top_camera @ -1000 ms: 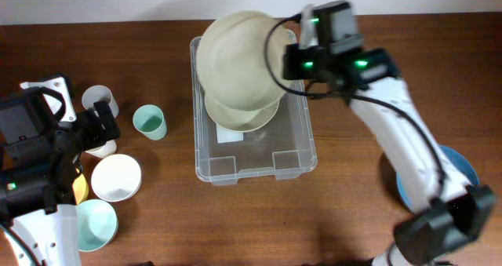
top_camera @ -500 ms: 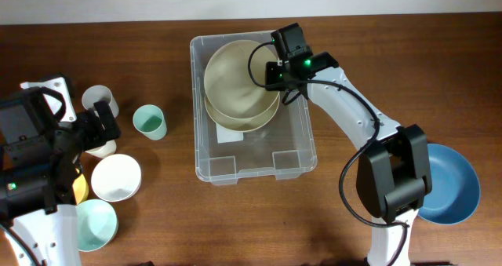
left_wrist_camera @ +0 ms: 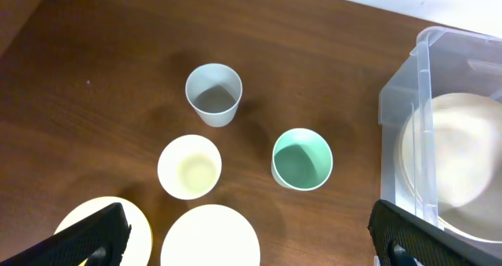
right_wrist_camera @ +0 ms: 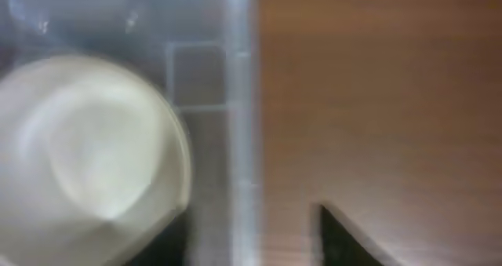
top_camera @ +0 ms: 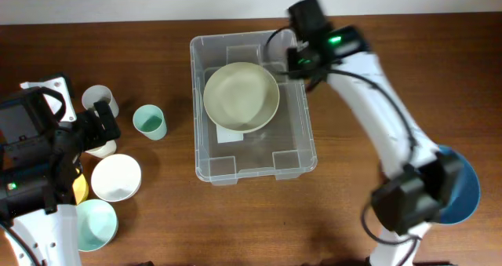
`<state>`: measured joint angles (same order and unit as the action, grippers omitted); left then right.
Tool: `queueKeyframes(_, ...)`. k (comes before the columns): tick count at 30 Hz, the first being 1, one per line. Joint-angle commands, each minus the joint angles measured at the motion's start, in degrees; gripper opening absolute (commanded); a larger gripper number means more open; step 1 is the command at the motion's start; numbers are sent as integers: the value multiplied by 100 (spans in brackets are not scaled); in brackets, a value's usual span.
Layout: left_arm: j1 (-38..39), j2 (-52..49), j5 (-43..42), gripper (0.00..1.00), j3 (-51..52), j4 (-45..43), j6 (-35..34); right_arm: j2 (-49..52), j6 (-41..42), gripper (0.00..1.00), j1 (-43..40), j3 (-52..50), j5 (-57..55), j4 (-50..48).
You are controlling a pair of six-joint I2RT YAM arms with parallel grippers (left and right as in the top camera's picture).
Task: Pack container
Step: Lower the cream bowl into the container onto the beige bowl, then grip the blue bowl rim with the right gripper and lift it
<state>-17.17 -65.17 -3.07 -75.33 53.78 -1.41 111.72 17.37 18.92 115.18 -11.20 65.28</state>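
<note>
The container [top_camera: 256, 161], a clear plastic bin, stands mid-table. A cream bowl [top_camera: 241, 97] rests inside it, nested on a second bowl of the same kind, over a white label. My right gripper [top_camera: 294, 62] hovers at the bin's far right rim, open and holding nothing. In the blurred right wrist view, its dark fingers [right_wrist_camera: 345, 238] straddle the container wall [right_wrist_camera: 239, 117], and the bowl [right_wrist_camera: 86, 148] lies free to the left. My left gripper [left_wrist_camera: 255, 250] is wide open above the crockery on the left, with the container's corner [left_wrist_camera: 400, 109] at the right edge.
Left of the bin stand a grey cup [top_camera: 100, 100], a teal cup [top_camera: 149, 122], a white bowl [top_camera: 116, 176] and a pale teal bowl [top_camera: 96, 223]. A small cream cup [left_wrist_camera: 189, 165] sits between them. A blue bowl [top_camera: 464, 180] lies at the right, partly under my right arm.
My right gripper lowered the cream bowl into the container onto the other bowl, opened, let it go and drew back to the far right rim. The left arm stayed still.
</note>
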Motion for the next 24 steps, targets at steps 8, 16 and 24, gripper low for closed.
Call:
queueKeyframes(8, -24, -9, -81, 99, -74, -9, -57, -625, 1058, 99, -2535, -63, -81, 1882)
queueKeyframes(16, -24, -9, -96, 100, -74, -9, -57, -625, 1060, 99, -3746, -1862, 501, 1200)
queueKeyframes(24, -24, -9, -256, 99, -74, -9, -57, -625, 1169, 99, -3764, -4207, 496, -772)
